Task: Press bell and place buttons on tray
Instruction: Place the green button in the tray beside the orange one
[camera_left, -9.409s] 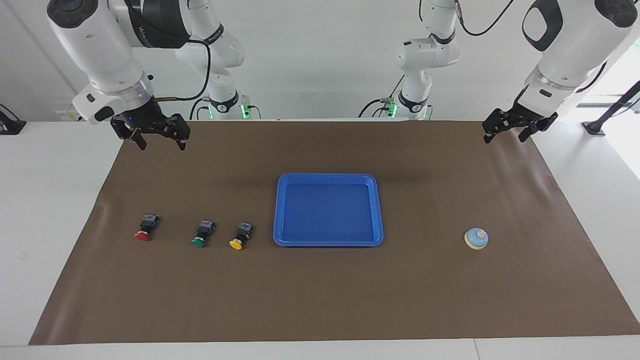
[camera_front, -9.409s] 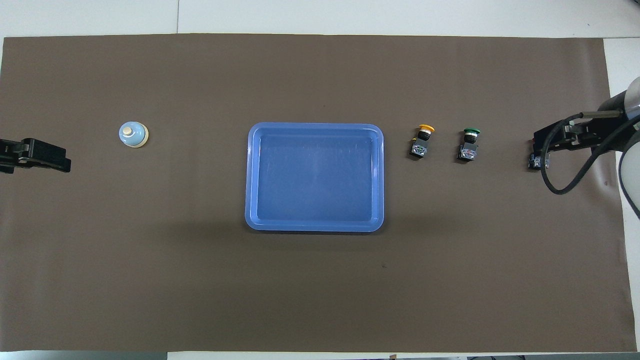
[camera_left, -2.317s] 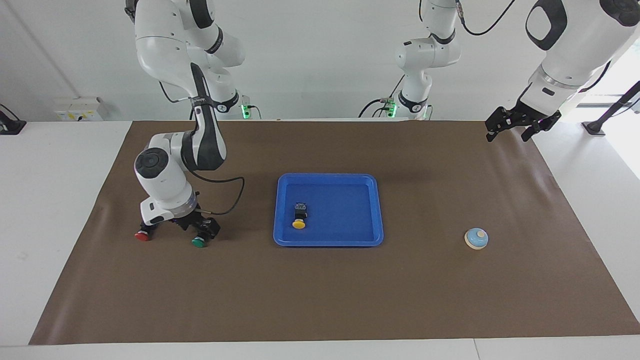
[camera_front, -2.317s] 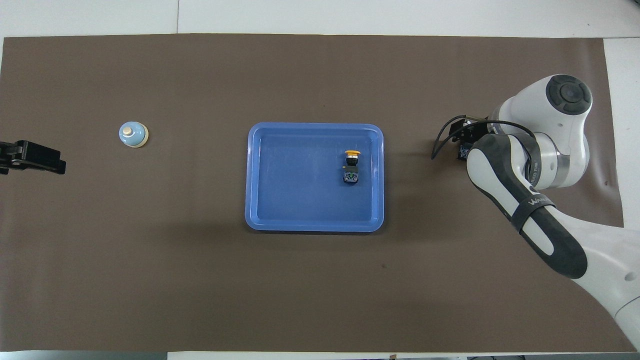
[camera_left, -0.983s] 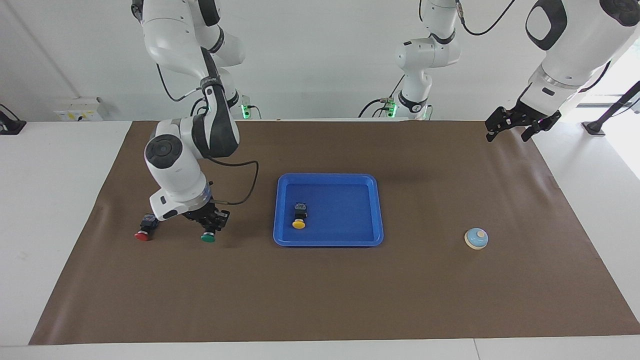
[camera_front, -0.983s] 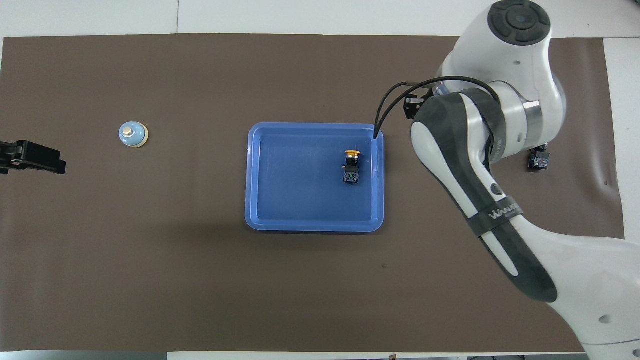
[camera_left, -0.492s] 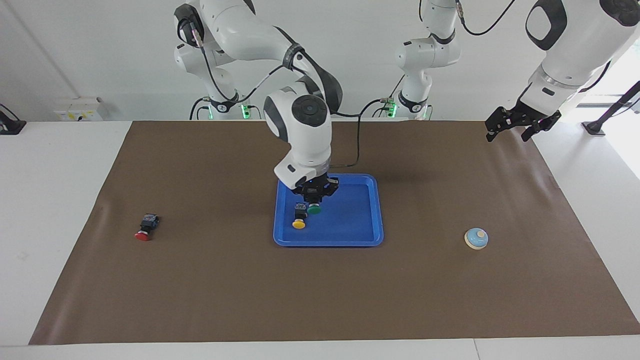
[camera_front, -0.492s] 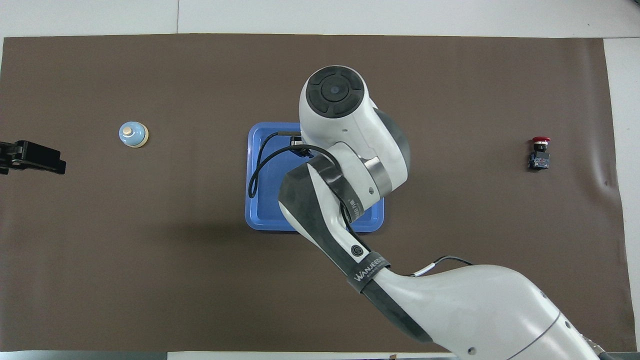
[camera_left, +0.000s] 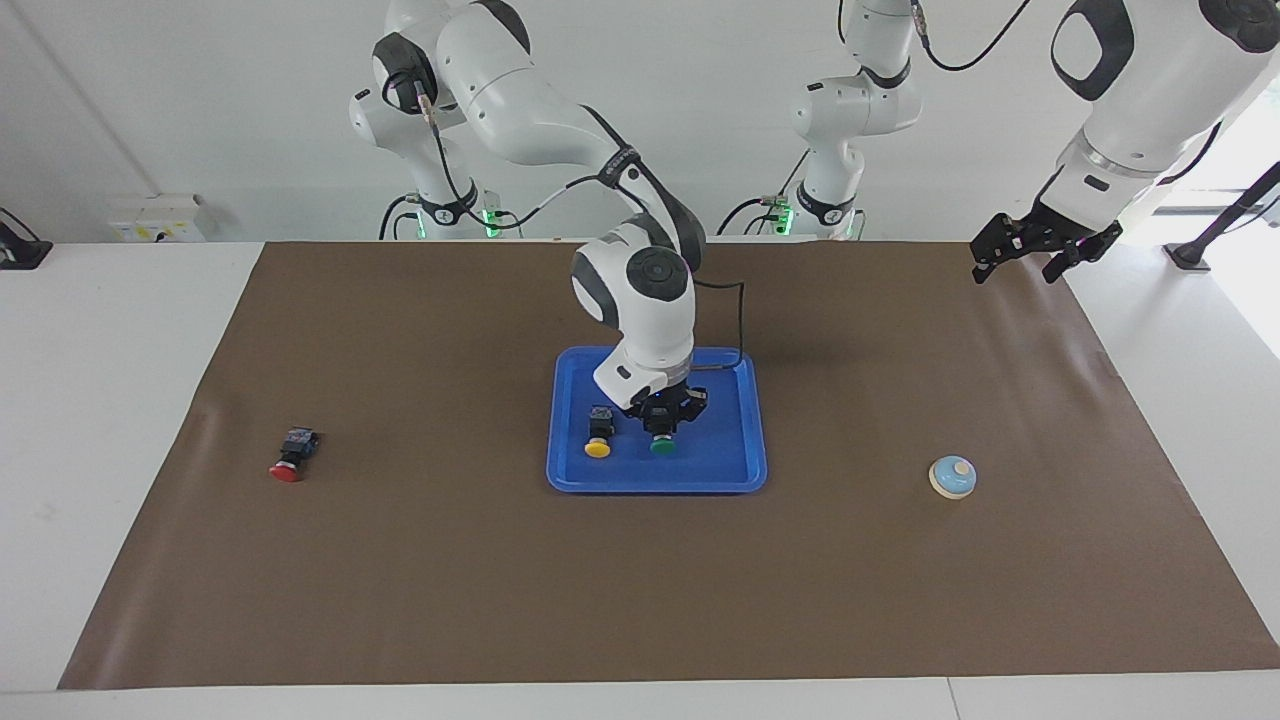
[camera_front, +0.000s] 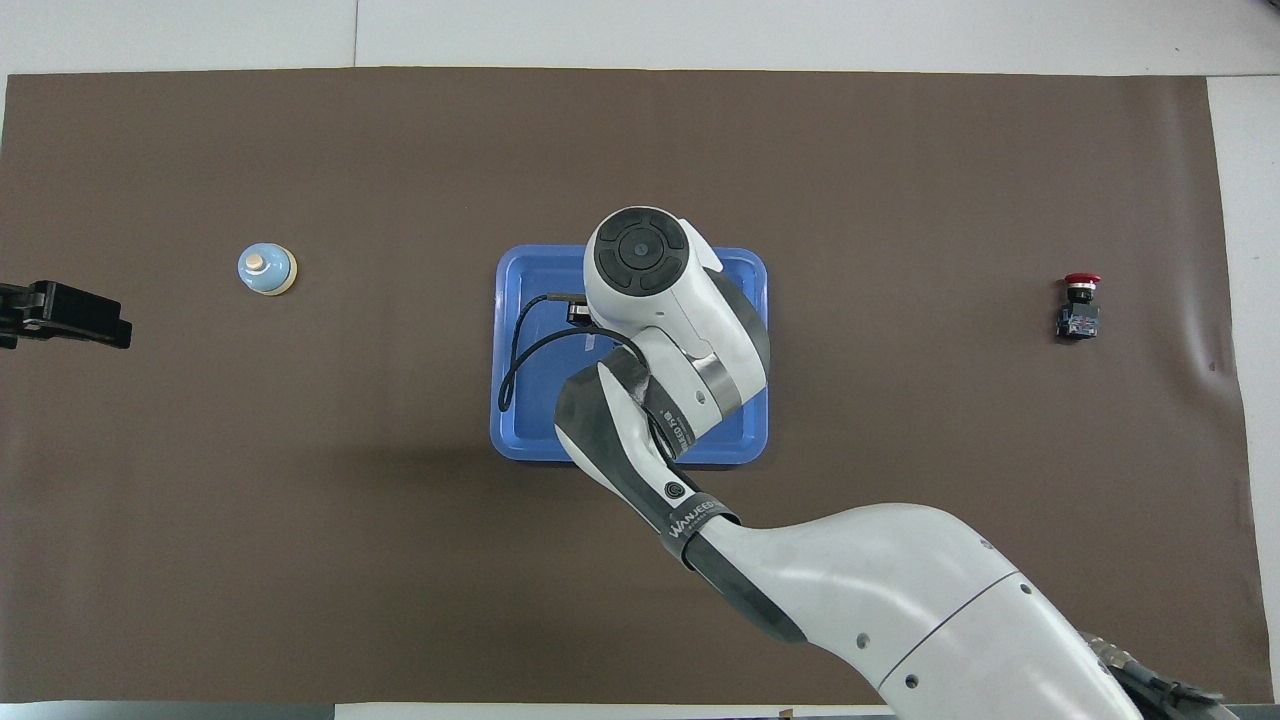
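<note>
The coming move, as I judge it, turns on how the green button (camera_left: 661, 444) sits relative to the tray (camera_left: 738, 482). It is inside the tray's rim, directly under the right gripper (camera_left: 661, 424), whose jaws are pressed together on its black body. Its long axis runs toward and away from the robots, with the cap pointing away from them, parallel to the yellow button (camera_left: 598, 437) lying on the tray floor. The green one is just beside the yellow one, toward the left arm's end, and the 2 are apart. It looks very low over the floor, but I cannot tell whether it touches. The right arm reaches from its base across to the middle of the table, wrist bent steeply down; in the overhead view the wrist hides both buttons. The left gripper (camera_left: 1040, 256) waits, jaws spread, raised over its own end of the table. The bell (camera_left: 953, 477) and the red button (camera_left: 289, 457) lie on the table, well apart from the tray.
</note>
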